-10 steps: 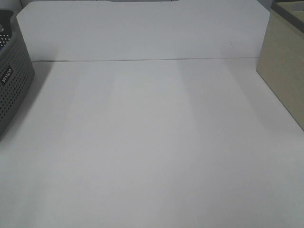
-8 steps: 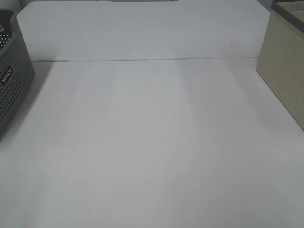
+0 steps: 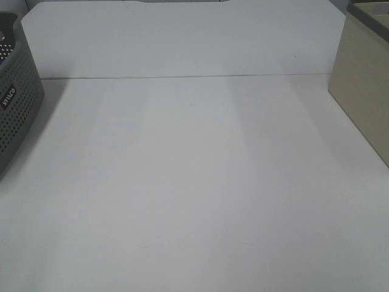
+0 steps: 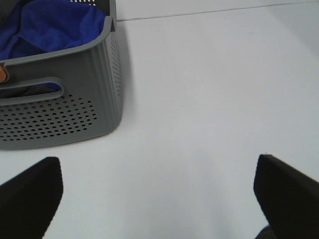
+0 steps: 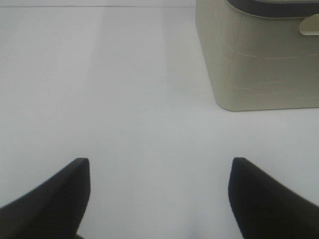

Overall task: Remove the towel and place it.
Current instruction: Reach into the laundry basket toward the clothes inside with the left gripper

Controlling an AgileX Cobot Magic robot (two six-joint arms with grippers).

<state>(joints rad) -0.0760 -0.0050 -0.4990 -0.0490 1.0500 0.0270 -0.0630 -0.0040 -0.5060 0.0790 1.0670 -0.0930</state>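
Observation:
The deep blue towel (image 4: 50, 27) lies bunched inside the grey perforated basket (image 4: 65, 107) in the left wrist view. The same basket (image 3: 15, 103) shows at the left edge of the high view, where the towel is hidden. My left gripper (image 4: 159, 199) is open and empty above the bare white table, well short of the basket. My right gripper (image 5: 159, 199) is open and empty over the table, near a beige bin (image 5: 259, 64). Neither gripper shows in the high view.
The beige bin (image 3: 364, 85) stands at the right edge of the white table (image 3: 194, 182). The white tabletop continues past a seam on the far side. A small orange thing (image 4: 2, 74) peeks at the basket's handle.

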